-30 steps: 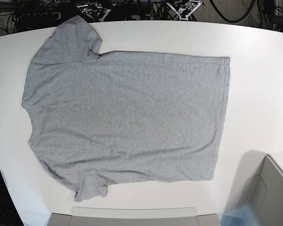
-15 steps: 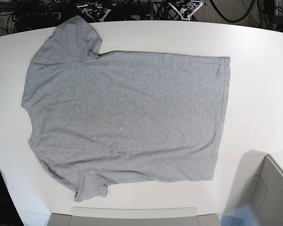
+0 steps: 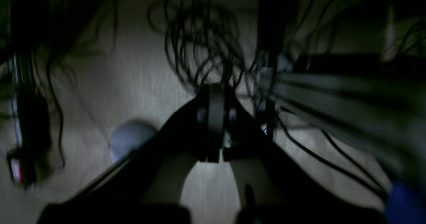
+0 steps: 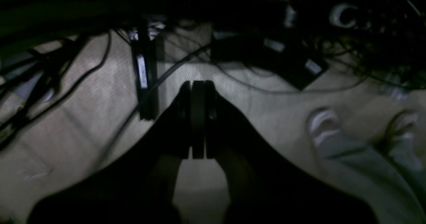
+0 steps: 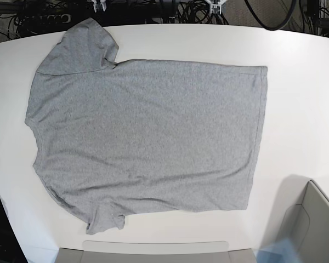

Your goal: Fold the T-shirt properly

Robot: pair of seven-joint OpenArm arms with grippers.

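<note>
The T-shirt (image 5: 148, 137) lies spread flat on the white table (image 5: 301, 98), plain grey side up. Its collar end is at the left and its hem at the right. One sleeve (image 5: 82, 46) points to the far edge, the other (image 5: 104, 216) to the near edge. Only slivers of my right gripper (image 5: 98, 6) and left gripper (image 5: 215, 6) show past the table's far edge. In the wrist views the left gripper (image 3: 214, 94) and right gripper (image 4: 197, 87) are shut on nothing, over a dim floor.
A grey bin (image 5: 312, 224) stands at the near right corner and a grey tray edge (image 5: 153, 251) at the near side. Tangled cables (image 3: 199, 34) and a power strip (image 4: 143, 74) lie on the floor behind the table. Pale shoes (image 4: 321, 124) show at the right.
Both grippers have drawn back beyond the table's far edge and nearly left the base view. The T-shirt has not moved.
</note>
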